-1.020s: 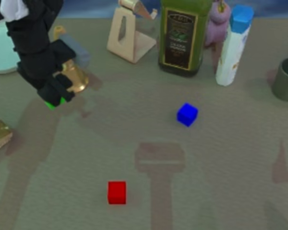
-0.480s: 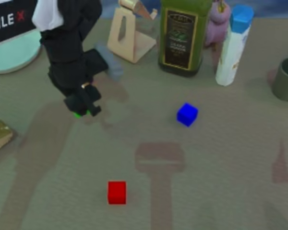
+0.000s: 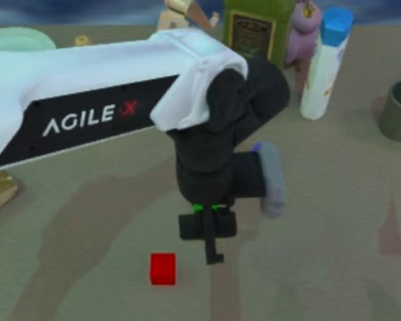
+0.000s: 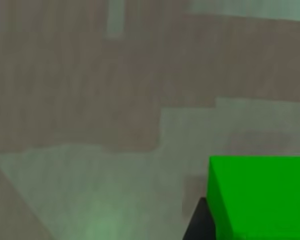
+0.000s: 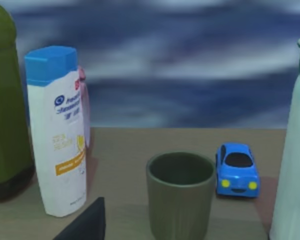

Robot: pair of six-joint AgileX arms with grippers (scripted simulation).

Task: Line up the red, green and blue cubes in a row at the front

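The left gripper (image 3: 209, 231) is clamped on the green cube (image 4: 260, 197). It hangs just beside the red cube (image 3: 162, 268).

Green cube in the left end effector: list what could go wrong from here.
1. The green cube is carried low next to the red cube; coming down too close could knock the red one out of line.
2. The left arm covers the blue cube in the top view, so a bump there might go unseen.
3. The left end effector could let the cube slip before placement.
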